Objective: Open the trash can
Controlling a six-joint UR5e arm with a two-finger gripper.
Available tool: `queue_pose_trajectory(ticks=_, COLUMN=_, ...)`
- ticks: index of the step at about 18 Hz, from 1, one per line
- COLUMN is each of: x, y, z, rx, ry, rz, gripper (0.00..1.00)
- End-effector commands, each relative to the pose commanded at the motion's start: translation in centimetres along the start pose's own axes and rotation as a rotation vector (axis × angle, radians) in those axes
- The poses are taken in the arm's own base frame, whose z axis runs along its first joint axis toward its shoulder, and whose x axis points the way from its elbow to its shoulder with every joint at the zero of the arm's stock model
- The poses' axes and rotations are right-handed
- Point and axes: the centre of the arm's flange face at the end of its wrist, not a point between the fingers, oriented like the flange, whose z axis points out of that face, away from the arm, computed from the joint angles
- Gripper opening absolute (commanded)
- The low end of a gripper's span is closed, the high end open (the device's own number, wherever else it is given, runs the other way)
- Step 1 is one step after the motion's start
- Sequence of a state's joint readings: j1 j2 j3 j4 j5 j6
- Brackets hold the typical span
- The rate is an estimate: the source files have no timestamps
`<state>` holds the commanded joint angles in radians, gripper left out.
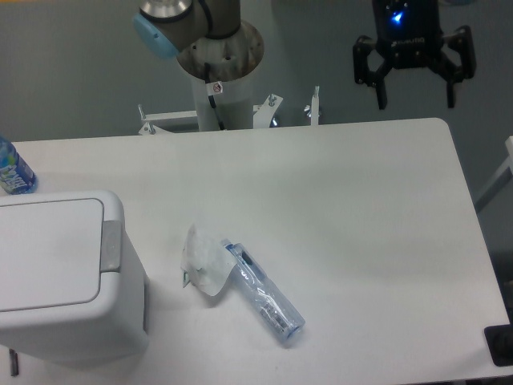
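The trash can point(64, 277) is a large boxy white bin at the table's near left corner, its flat lid down and a grey push tab point(111, 245) on its right side. My gripper point(417, 103) hangs high at the back right, above the table's far edge, far from the can. Its black fingers are spread apart with nothing between them.
A crushed clear plastic bottle point(264, 301) lies on the table beside a crumpled clear wrapper point(204, 261), just right of the can. Another bottle with a blue label point(12, 170) stands at the left edge. The arm's base column point(220, 72) rises behind the table.
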<state>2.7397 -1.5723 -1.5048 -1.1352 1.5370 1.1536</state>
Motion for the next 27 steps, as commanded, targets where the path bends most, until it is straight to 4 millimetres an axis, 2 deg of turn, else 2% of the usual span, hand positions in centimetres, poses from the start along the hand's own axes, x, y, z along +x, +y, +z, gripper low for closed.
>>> queue_pose_trajectory(ticks=9, x=0.2, y=0.1, z=0.1, rx=-0.001, ry=-0.002, rz=-0.008, gripper=1.0)
queue_pose_trajectory(ticks=14, x=1.0, y=-0.5, z=0.1, rx=0.008, ry=0.005, rz=-0.12, gripper=1.0)
queue_pose_trajectory(ticks=18, x=2.9, y=-3.3, z=0.1, rx=0.034, ry=0.022, rz=-0.174, gripper=1.0)
queue_pose_trajectory(ticks=22, x=6.3, y=-7.7, z=0.8, rx=0.072, ry=0.058, rz=-0.309, gripper=1.0)
queue_pose_trajectory(ticks=26, x=12.1, y=-13.5, z=2.6, rx=0.078, ry=0.146, rz=-0.414, gripper=1.0)
queue_pose_trajectory(ticks=27, x=12.9, y=-14.5, z=2.6, rx=0.081, ry=0.161, rz=-0.447, gripper=1.0)
